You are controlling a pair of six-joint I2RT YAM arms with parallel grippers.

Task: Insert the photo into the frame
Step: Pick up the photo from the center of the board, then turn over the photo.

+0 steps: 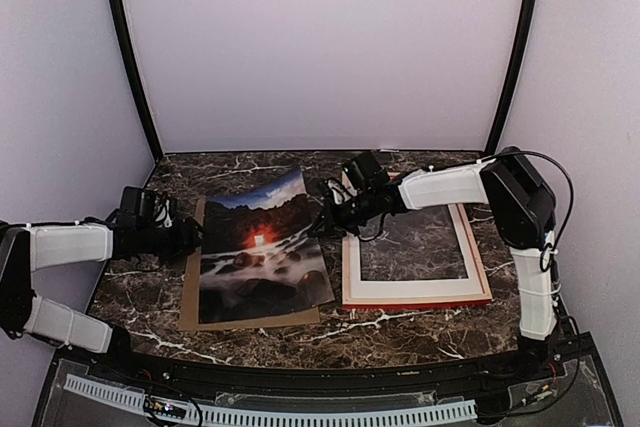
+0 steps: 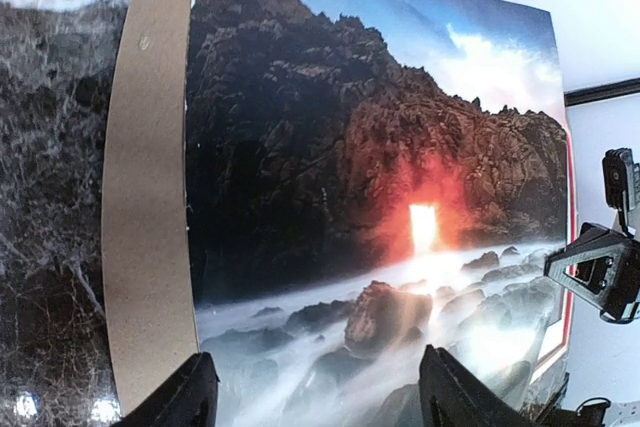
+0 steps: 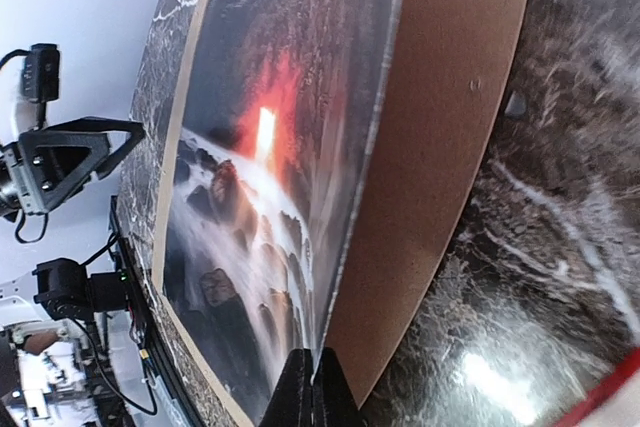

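— Top view: which arm has the photo point(image 1: 262, 252)?
— Your right pincer point(image 1: 325, 215) pinches the long edge facing it. The frame point(image 1: 415, 303) lies behind that pincer, just beside the photo, long sides parallel.
— Left wrist view?
— There your left pincer point(image 2: 320, 399) stands spread, with the photo straight ahead and not held.
— Right wrist view?
— The pinched edge is raised off the brown board point(image 3: 440, 147). I think you must pull backward, toward the frame.

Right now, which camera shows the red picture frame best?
The top camera: the thin red rectangular picture frame shows nearly whole. The left wrist camera catches only a red sliver past the dark landscape photo; the right wrist, just a red strip.
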